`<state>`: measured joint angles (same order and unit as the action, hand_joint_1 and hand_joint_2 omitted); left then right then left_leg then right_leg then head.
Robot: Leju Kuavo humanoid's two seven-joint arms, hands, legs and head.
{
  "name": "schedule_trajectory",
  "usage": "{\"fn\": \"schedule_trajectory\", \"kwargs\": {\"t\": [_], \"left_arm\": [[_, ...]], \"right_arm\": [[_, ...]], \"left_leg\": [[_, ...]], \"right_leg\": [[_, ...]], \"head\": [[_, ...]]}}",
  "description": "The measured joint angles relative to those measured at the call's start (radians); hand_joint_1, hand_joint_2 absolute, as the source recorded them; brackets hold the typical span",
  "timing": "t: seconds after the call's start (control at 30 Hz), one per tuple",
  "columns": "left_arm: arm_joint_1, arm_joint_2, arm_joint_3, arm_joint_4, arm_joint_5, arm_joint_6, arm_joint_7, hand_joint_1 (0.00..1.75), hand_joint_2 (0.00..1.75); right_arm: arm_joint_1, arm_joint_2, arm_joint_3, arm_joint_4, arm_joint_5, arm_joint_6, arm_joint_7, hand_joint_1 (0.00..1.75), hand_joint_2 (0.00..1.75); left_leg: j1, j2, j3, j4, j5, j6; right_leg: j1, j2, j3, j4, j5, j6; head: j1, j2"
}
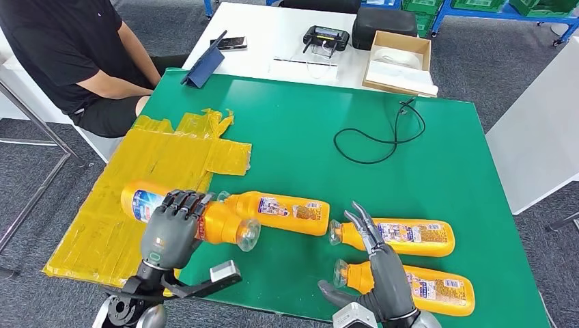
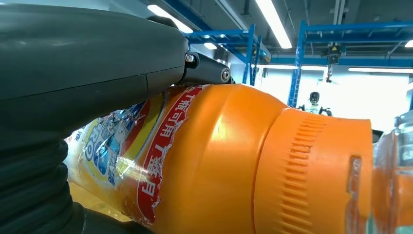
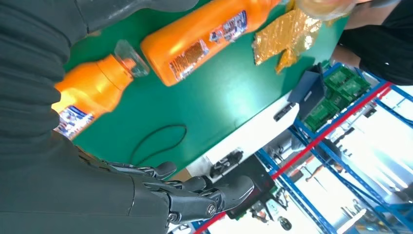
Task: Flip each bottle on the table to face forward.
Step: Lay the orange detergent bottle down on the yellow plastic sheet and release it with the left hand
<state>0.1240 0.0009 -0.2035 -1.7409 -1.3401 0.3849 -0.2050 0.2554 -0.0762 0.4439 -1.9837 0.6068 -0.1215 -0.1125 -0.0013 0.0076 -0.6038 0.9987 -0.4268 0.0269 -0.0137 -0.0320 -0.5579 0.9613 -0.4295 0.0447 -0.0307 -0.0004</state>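
Observation:
Of four orange bottles with clear caps, three lie on the green table (image 1: 307,130) and one is held above it. My left hand (image 1: 174,225) grips the leftmost bottle (image 1: 222,225) around its middle, fingers curled over it; in the left wrist view this bottle (image 2: 234,161) presses against the hand (image 2: 87,53). A second bottle (image 1: 283,212) lies just beyond it, label up. Two more bottles lie at the right, one farther (image 1: 410,236) and one nearer (image 1: 427,287). My right hand (image 1: 379,266) hovers over their necks with fingers (image 3: 195,195) spread and nothing in them. Two bottles (image 3: 87,92) (image 3: 204,36) appear in the right wrist view.
A patch of yellow tape (image 1: 136,178) covers the table's left part. A black cable (image 1: 382,133) loops at the far right. A person (image 1: 68,48) sits at the far left corner. Behind stands a white table (image 1: 273,41) with a tablet, a controller and a cardboard box (image 1: 399,61).

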Motion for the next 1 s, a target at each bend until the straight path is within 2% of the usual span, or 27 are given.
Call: {"fn": "schedule_trajectory", "kwargs": {"t": [0.13, 0.3, 0.4, 0.5, 0.63, 0.8, 0.83, 0.93, 0.97, 1.0], "left_arm": [[-0.035, 0.017, 0.000, 0.047, -0.026, -0.035, 0.031, 1.75, 1.75], [-0.088, 0.058, 0.000, 0.168, -0.043, -0.152, 0.065, 1.75, 1.75], [-0.108, 0.108, -0.001, 0.261, -0.011, -0.257, 0.044, 1.75, 1.75], [-0.123, 0.166, -0.002, 0.331, 0.033, -0.317, 0.014, 1.75, 1.75], [-0.138, 0.233, -0.006, 0.380, 0.098, -0.349, -0.042, 1.75, 1.75], [-0.138, 0.287, -0.017, 0.398, 0.159, -0.351, -0.090, 1.75, 1.75], [-0.138, 0.295, -0.020, 0.399, 0.172, -0.354, -0.098, 1.34, 1.75], [-0.132, 0.323, -0.027, 0.398, 0.231, -0.369, -0.126, 0.03, 0.44], [-0.128, 0.332, -0.028, 0.395, 0.251, -0.377, -0.134, 0.00, 0.00], [-0.124, 0.340, -0.029, 0.392, 0.268, -0.385, -0.139, 0.00, 0.00]], "right_arm": [[-0.001, -0.003, -0.002, -0.012, 0.007, 0.001, -0.001, 0.00, 1.75], [-0.013, -0.004, -0.004, -0.011, 0.009, 0.021, -0.007, 0.00, 1.75], [-0.025, -0.004, -0.010, -0.003, 0.006, 0.042, -0.016, 0.00, 1.75], [-0.035, -0.004, -0.019, 0.007, 0.001, 0.057, -0.023, 0.00, 1.75], [-0.051, -0.003, -0.024, 0.024, 0.004, 0.069, -0.037, 0.00, 1.75], [-0.061, -0.002, -0.024, 0.048, 0.009, 0.070, -0.042, 0.00, 1.75], [-0.064, -0.002, -0.024, 0.052, 0.010, 0.070, -0.043, 0.00, 1.75], [-0.073, -0.001, -0.023, 0.064, 0.011, 0.070, -0.047, 0.00, 1.75], [-0.076, 0.000, -0.023, 0.068, 0.011, 0.070, -0.049, 0.00, 1.75], [-0.080, 0.001, -0.023, 0.072, 0.010, 0.070, -0.050, 0.00, 1.75]], "left_leg": [[0.000, 0.000, 0.000, 0.000, 0.000, 0.000], [0.000, 0.000, 0.000, 0.000, 0.000, 0.000], [0.000, 0.000, 0.000, 0.000, 0.000, 0.000], [0.000, -0.001, 0.001, 0.000, 0.000, 0.000], [0.000, -0.002, 0.004, -0.001, -0.001, -0.002], [0.000, -0.001, 0.011, -0.001, -0.003, -0.004], [0.000, -0.001, 0.012, -0.001, -0.003, -0.004], [0.001, -0.001, 0.013, -0.001, -0.004, -0.004], [0.001, -0.001, 0.014, -0.001, -0.004, -0.004], [0.001, -0.001, 0.015, -0.001, -0.003, -0.004]], "right_leg": [[0.000, 0.000, 0.000, 0.000, 0.000, 0.000], [0.000, 0.000, 0.000, 0.000, 0.000, 0.000], [0.000, 0.000, 0.000, 0.000, 0.000, 0.000], [0.000, 0.000, 0.001, 0.001, -0.001, 0.000], [0.000, -0.002, 0.006, 0.001, -0.002, -0.001], [0.000, -0.001, 0.012, 0.001, -0.003, -0.003], [0.000, -0.002, 0.013, 0.001, -0.003, -0.003], [0.001, -0.001, 0.015, 0.001, -0.004, -0.004], [0.001, -0.001, 0.015, 0.001, -0.004, -0.004], [0.001, -0.001, 0.015, 0.002, -0.004, -0.004]], "head": [[0.000, 0.000], [0.000, 0.000], [0.000, 0.000], [0.000, 0.000], [0.000, 0.000], [0.000, 0.000], [0.000, 0.000], [0.000, 0.000], [0.000, 0.000], [0.000, 0.000]]}}
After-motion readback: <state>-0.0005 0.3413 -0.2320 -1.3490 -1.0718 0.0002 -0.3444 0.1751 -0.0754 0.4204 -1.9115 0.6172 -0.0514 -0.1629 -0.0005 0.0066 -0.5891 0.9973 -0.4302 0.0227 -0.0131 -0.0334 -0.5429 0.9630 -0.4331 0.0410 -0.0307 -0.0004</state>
